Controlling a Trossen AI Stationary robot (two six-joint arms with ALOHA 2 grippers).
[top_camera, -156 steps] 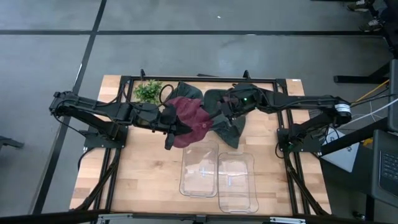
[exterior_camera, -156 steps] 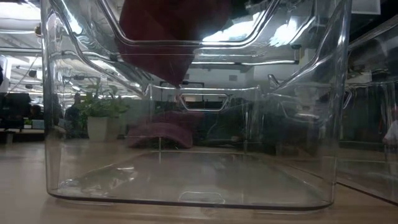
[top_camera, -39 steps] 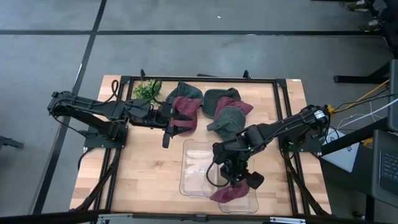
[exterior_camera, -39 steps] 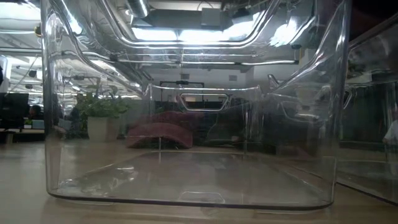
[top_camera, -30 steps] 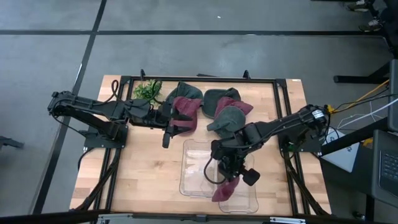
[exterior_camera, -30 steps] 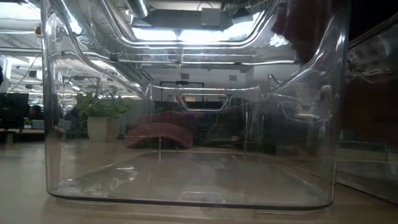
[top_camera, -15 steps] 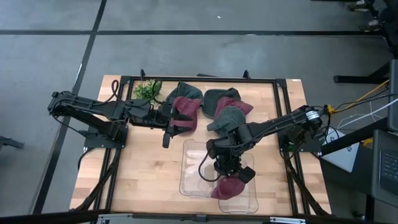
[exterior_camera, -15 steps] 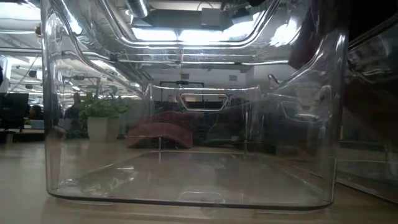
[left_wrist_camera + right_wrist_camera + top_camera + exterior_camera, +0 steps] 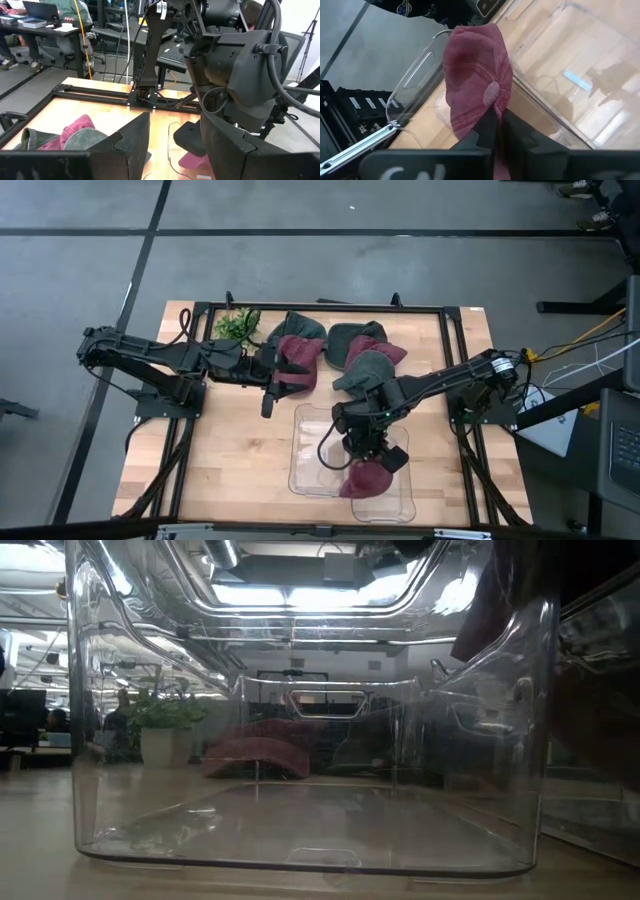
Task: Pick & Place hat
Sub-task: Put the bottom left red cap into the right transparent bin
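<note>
A: Where's the hat (image 9: 366,479)?

B: We see it pinched in the right gripper (image 9: 368,456), hanging over the two clear bins. Maroon cap; in the right wrist view the fingers (image 9: 487,127) clamp the cloth just below the crown button, fabric draped over them.

A: Which bin?

B: From above it sits at the near end, on the seam between the left bin (image 9: 318,452) and the right bin (image 9: 381,467), mostly over the right one. We can't tell whether it touches a rim. In the low view only a dark maroon edge shows at upper right, behind the bin wall (image 9: 520,740).

A: Left arm?

B: Left gripper (image 9: 270,387) is parked at the back left of the table (image 9: 230,450), near the pile of caps (image 9: 340,355). Its fingers (image 9: 125,145) stand apart with nothing between them.

A: Rest of the table?

B: Green and maroon caps heaped at the back centre, a small plant (image 9: 238,325) at back left beside them.
</note>
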